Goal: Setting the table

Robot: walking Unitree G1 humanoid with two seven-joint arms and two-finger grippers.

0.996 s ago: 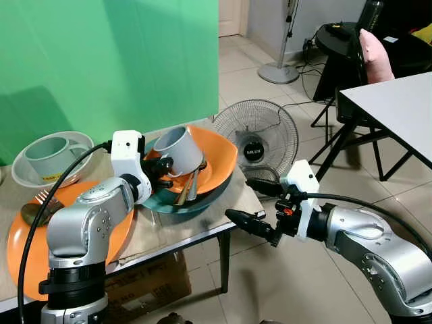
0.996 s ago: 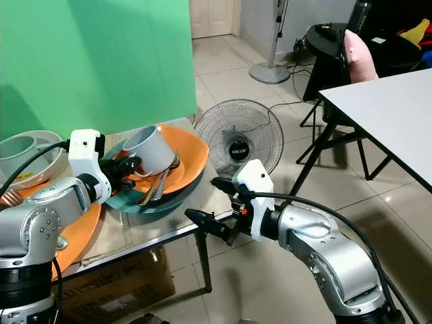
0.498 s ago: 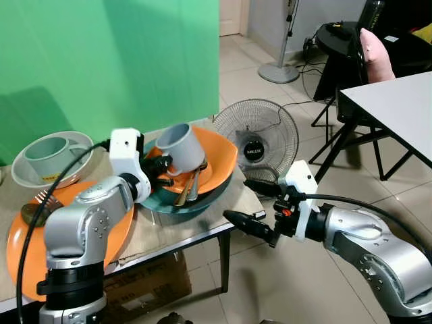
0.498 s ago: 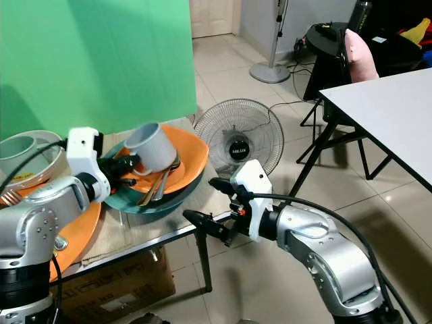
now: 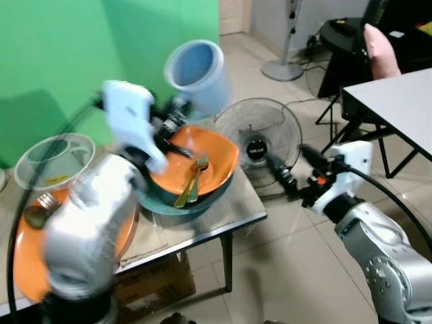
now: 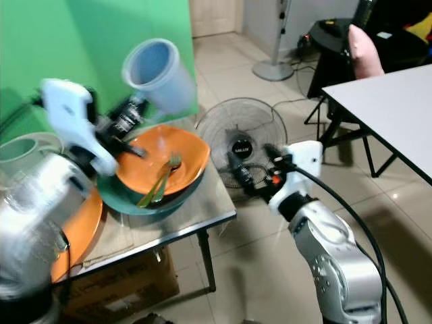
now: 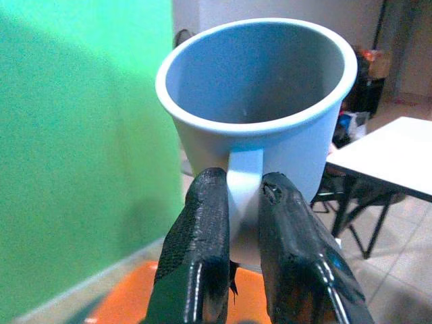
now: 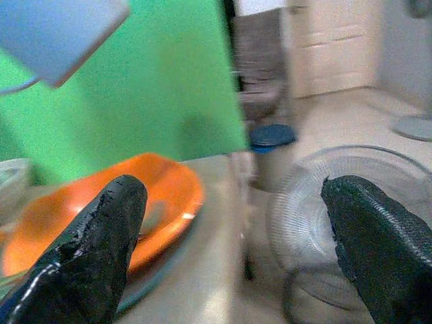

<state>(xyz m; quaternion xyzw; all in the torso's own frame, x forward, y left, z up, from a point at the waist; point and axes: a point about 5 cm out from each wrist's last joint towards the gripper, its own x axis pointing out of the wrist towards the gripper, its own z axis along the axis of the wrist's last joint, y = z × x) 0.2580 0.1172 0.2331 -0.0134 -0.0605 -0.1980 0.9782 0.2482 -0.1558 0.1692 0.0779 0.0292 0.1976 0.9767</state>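
Gripping a grey mug (image 5: 196,66) by its handle, the left claw (image 7: 233,223) holds it in the air above the orange bowl (image 5: 202,158) on the tabletop (image 5: 223,219). Off the tabletop's edge, the right claw (image 5: 291,167) gapes wide before a floor fan (image 5: 260,138).

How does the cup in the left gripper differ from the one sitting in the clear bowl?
Held cup: in the air above the orange bowl, pinched by its handle in the left gripper, tilted with its mouth toward the camera. It looks pale blue.
Other cup: upright inside the clear bowl at the table's far left, touched by no gripper. It looks grey-green.
Both are plain handled cups, apparently empty.
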